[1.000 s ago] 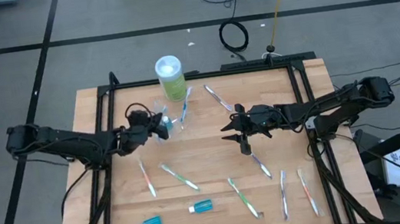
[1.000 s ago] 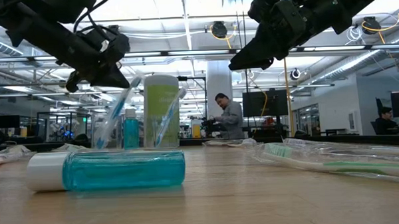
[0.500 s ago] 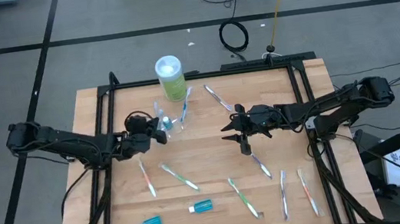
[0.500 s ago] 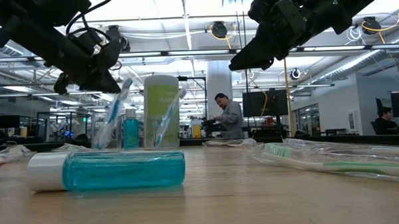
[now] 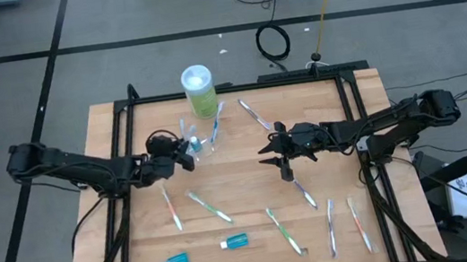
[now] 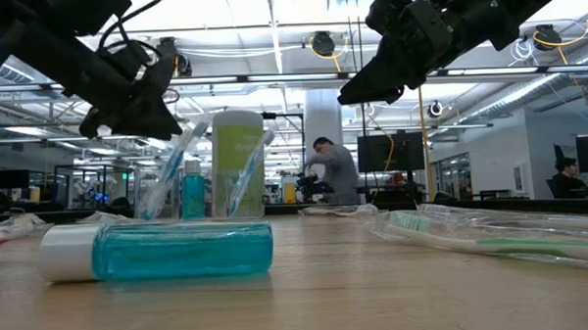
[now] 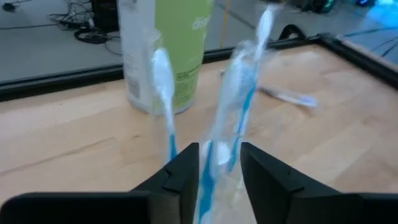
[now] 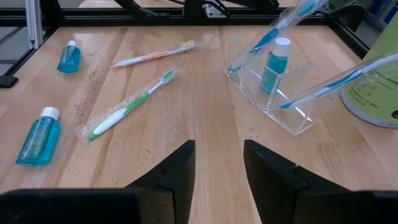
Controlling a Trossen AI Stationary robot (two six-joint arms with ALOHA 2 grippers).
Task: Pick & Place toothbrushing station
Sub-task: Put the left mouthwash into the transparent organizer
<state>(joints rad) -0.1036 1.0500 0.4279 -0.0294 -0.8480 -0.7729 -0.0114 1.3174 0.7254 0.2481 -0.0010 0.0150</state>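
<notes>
Left gripper [image 5: 184, 155] hangs just left of the clear holder [image 5: 196, 145], fingers parted a little with nothing clamped; a wrapped blue toothbrush [image 7: 239, 99] stands beyond the gap. Holder sits far-left, near the green bottle [image 5: 199, 90]. Right gripper [image 5: 266, 156] hovers mid-table, fingers apart, empty. Loose toothbrushes [image 5: 210, 207] and blue tubes [image 5: 234, 240] lie nearer.

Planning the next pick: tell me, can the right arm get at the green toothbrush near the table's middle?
Probably yes. The right gripper hovers open, empty, and the green toothbrush lies flat with bare wood around it.
</notes>
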